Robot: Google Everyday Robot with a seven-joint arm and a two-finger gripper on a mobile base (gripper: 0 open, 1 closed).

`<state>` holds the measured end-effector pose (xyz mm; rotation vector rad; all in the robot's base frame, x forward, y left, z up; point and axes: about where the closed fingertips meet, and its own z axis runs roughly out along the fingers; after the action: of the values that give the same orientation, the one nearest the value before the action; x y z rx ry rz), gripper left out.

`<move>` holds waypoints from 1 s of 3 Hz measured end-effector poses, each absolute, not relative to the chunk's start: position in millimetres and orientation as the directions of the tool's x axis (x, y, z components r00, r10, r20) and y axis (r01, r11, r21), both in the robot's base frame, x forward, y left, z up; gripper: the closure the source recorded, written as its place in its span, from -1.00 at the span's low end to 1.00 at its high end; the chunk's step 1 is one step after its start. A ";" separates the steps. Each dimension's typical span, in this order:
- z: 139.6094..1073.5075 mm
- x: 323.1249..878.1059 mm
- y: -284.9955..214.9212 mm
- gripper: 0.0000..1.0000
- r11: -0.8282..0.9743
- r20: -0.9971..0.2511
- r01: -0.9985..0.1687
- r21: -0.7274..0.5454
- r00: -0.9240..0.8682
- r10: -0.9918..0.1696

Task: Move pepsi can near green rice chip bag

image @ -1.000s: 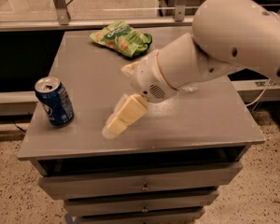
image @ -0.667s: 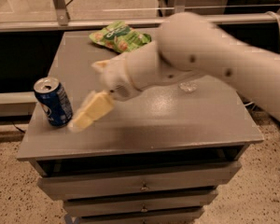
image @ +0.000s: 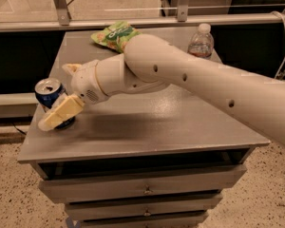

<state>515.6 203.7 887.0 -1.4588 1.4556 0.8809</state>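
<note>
The pepsi can (image: pixel 47 90), dark blue with a silver top, stands upright near the front left corner of the grey table (image: pixel 180 127). My gripper (image: pixel 54 98) is at the can with its fingers apart. One cream finger (image: pixel 61 114) lies across the can's front and lower part; the other fingertip (image: pixel 70 69) shows behind the can to its right. The can sits between them, still on the table. The green rice chip bag (image: pixel 115 34) lies flat at the table's back, left of centre, partly hidden by my arm.
A clear plastic water bottle (image: pixel 200 41) stands at the back right of the table. My white arm (image: pixel 190 82) crosses the table from the right. Drawers (image: pixel 142 190) are below the top. A metal rail (image: pixel 147 20) runs behind the table.
My gripper has swept left across the table and now reaches the can, with its fingers on either side of it. The can and the bag have not moved.
</note>
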 end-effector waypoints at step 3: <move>878.0 519.2 216.6 0.40 0.073 -0.946 -0.993 -0.090 0.062 -0.319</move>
<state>519.2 216.6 878.0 -1.4080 1.4203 0.9170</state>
